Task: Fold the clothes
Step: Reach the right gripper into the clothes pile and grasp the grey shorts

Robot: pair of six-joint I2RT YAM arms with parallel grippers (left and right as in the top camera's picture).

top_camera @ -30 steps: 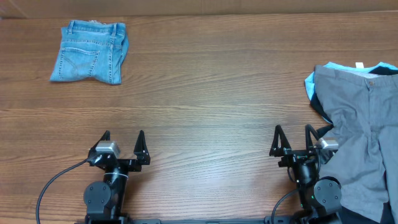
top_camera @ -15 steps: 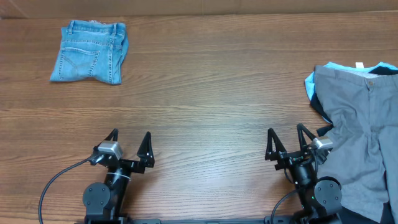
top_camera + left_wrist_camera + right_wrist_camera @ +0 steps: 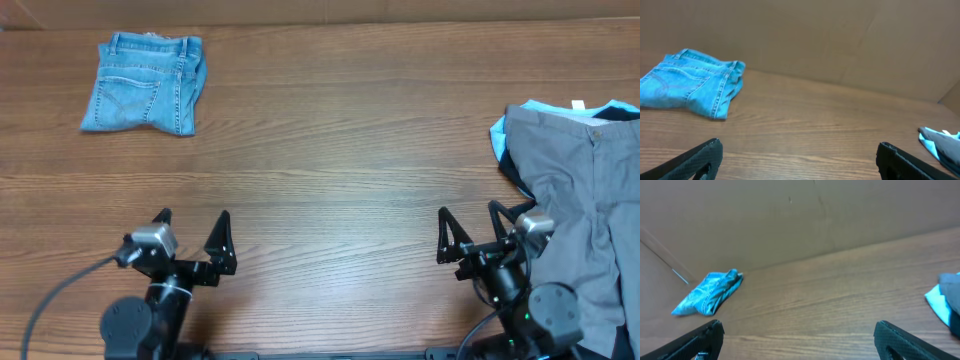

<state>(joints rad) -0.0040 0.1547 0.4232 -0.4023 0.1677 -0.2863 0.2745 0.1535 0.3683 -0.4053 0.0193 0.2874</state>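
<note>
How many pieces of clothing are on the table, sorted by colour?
Denim blue: 1, the folded jeans
Grey: 1, the trousers
Light blue: 1, the light blue garment under the trousers
Dark: 1, the dark garment peeking out beside the grey
Total: 4 in view; the pile may hide more.

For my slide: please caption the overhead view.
Folded jeans far left, gray trousers heaped right; left gripper, right gripper: jaws open.
</note>
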